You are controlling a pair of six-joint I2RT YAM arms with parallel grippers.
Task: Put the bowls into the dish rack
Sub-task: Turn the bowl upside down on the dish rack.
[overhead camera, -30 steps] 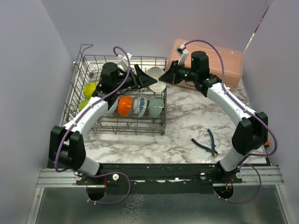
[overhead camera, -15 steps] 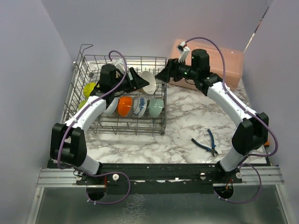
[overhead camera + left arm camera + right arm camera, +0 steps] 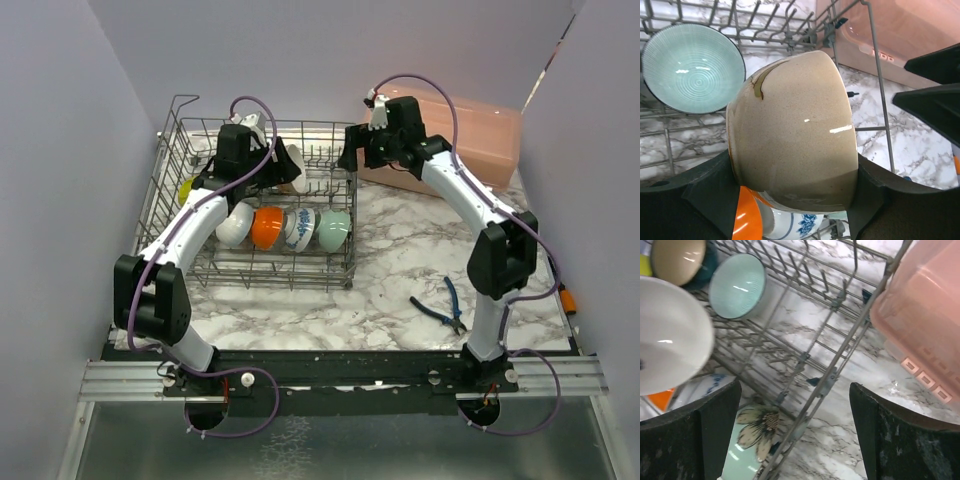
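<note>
from above, my left jaws grip the beige bowl (image 3: 297, 181) over the dish rack (image 3: 290, 270); my right jaws gape empty beside its rim. left wrist: bowl wedged between them. right wrist: rack wire, bowls and a pink container beyond spread jaws.

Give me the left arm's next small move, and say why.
Probably lower the left gripper so the beige bowl settles between free tines of the dish rack. The bowl is clamped between its fingers and seems to hang over the rack's wires, not yet resting on them. The right gripper is open and apart from it.
</note>
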